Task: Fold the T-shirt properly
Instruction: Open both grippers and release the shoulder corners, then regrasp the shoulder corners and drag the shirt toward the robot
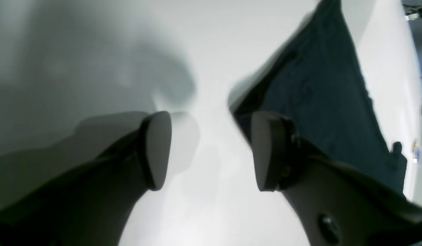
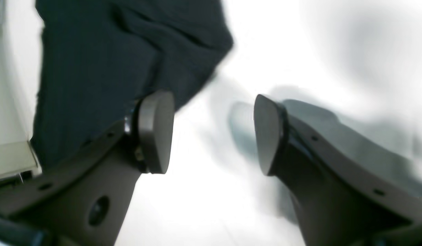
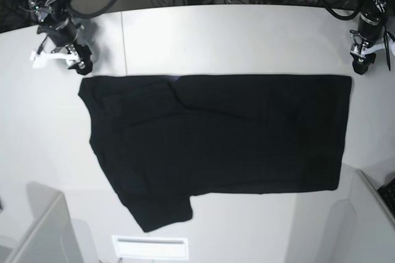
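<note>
The T-shirt [image 3: 216, 136] lies flat on the white table [image 3: 247, 41], its long axis running from one arm to the other, one sleeve sticking out at the near edge. The right fingers [image 2: 213, 133] hang open and empty just off the shirt's far corner on their side. The left fingers [image 1: 211, 150] are likewise parted, holding nothing, just beyond the opposite far corner. Each arm is nearest its own far corner; the cloth lies inward and nearer the camera from both.

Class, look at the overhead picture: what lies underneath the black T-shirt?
The T-shirt lies spread on the white table, which shows bare all around it. Whatever sits under the cloth itself is covered. No printed graphic shows on the upper side.
</note>
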Controlling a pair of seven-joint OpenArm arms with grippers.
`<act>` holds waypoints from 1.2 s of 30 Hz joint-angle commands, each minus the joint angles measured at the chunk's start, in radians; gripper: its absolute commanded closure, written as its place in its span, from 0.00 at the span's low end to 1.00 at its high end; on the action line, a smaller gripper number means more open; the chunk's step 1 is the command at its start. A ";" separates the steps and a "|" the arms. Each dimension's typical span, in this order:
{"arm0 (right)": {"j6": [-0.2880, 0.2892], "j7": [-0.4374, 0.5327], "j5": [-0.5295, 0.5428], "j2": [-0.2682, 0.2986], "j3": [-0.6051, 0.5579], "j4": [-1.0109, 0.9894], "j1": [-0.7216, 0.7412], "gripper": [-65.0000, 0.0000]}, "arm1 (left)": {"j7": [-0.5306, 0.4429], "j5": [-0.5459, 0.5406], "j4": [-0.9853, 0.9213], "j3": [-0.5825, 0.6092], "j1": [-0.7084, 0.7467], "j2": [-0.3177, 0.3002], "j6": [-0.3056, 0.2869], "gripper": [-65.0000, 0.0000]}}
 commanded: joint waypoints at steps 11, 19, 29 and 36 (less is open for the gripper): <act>0.050 0.013 0.015 0.044 -0.014 -0.140 0.094 0.46 | -0.019 0.088 -0.027 0.068 -0.075 -0.035 -0.013 0.45; 0.050 0.010 0.015 0.063 -0.015 -0.201 0.138 0.46 | -0.018 0.087 -0.132 0.069 -0.141 -0.038 -0.013 0.46; 0.050 0.013 0.015 0.064 -0.015 -0.204 0.160 0.46 | -0.016 0.087 -0.133 0.147 -0.161 -0.039 -0.012 0.46; 0.051 0.013 0.015 0.066 -0.015 -0.227 0.164 0.46 | -0.015 0.087 -0.133 0.150 -0.165 -0.039 -0.012 0.46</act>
